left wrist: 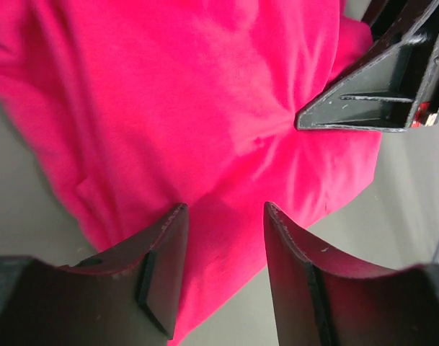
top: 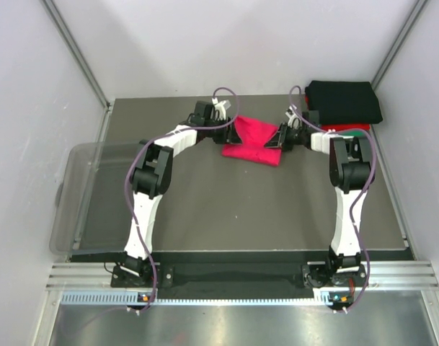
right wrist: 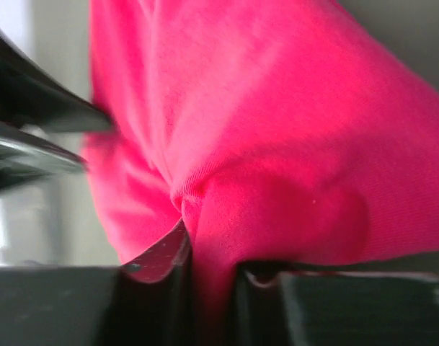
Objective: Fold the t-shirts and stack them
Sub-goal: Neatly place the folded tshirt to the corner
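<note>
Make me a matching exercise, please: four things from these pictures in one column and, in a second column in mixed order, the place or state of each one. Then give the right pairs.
Things
1. black t-shirt
2. left gripper
3. right gripper
4. clear plastic bin

Places or states
A. shut on the pink t-shirt
B. at the left edge of the table
C. on top of the folded pile, far right corner
D. open, fingers apart over pink cloth

Pairs: 1-C, 2-D, 3-A, 4-B
</note>
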{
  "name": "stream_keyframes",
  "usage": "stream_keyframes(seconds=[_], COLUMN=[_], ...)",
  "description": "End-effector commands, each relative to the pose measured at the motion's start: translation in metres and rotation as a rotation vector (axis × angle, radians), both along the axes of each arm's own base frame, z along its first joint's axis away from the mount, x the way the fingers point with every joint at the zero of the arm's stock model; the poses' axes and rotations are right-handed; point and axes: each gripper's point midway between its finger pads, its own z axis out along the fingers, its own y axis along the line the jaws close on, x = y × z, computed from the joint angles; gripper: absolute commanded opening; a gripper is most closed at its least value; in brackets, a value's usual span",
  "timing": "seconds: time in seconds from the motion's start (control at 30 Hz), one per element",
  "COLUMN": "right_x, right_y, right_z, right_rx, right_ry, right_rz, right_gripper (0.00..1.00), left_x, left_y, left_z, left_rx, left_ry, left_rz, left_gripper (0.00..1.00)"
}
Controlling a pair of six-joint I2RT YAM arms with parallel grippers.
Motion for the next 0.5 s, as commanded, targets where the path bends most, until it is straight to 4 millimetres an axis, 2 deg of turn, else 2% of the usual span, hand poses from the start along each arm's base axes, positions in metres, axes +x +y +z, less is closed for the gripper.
stream_keyframes(seconds=[0.0,0.07,0.1,0.13,0.17,0.2,0.23,0.27,0.3,0.33,0.37,0.4,0.43,0.47], right_x=[0.009,0.014,0.016,0.025,0.029,0.036,0.040,0.044,0.048,0.049,0.056,0.060,0.061,0.068], right_y=[-0.024,-0.032,-0.044,-0.048,-0.053,-0.064,-0.070,-0.074,-0.084,-0.087,-0.092,-0.098,-0.104,-0.107], right_z=[0.035,0.056,0.065,0.083,0.090,0.098,0.111,0.118,0.121,0.124,0.136,0.140,0.142,0.155], right_rx=[-0.249,-0.325,-0.418,-0.457,-0.494,-0.570,-0.605,-0.635,-0.695,-0.721,-0.745,-0.790,-0.815,-0.835], right_ry=[-0.213,-0.278,-0.331,-0.382,-0.406,-0.443,-0.461,-0.481,-0.496,-0.493,-0.519,-0.531,-0.526,-0.553], right_rz=[0.064,0.081,0.097,0.095,0.097,0.091,0.084,0.077,0.068,0.067,0.049,0.042,0.039,0.023], right_gripper=[0.08,0.05,0.03,0.03,0.02,0.02,0.02,0.01,0.01,0.01,0.01,0.00,0.00,0.00], left_x=[0.009,0.003,-0.004,-0.009,-0.015,-0.023,-0.028,-0.036,-0.043,-0.046,-0.052,-0.057,-0.060,-0.064], left_y=[0.017,0.025,0.034,0.038,0.043,0.047,0.050,0.053,0.058,0.059,0.063,0.066,0.067,0.069], left_z=[0.110,0.126,0.140,0.145,0.142,0.160,0.164,0.160,0.176,0.180,0.175,0.188,0.191,0.188], left_rx=[-0.029,-0.023,-0.018,-0.004,0.016,0.018,0.027,0.038,0.036,0.036,0.043,0.040,0.043,0.050], left_ry=[-0.240,-0.274,-0.289,-0.311,-0.309,-0.340,-0.360,-0.352,-0.385,-0.402,-0.397,-0.428,-0.435,-0.435], left_rz=[0.020,0.025,0.032,0.024,0.026,0.027,0.022,0.021,0.030,0.034,0.035,0.044,0.046,0.046], left_gripper=[0.51,0.51,0.51,0.51,0.51,0.52,0.52,0.52,0.52,0.52,0.53,0.53,0.54,0.54])
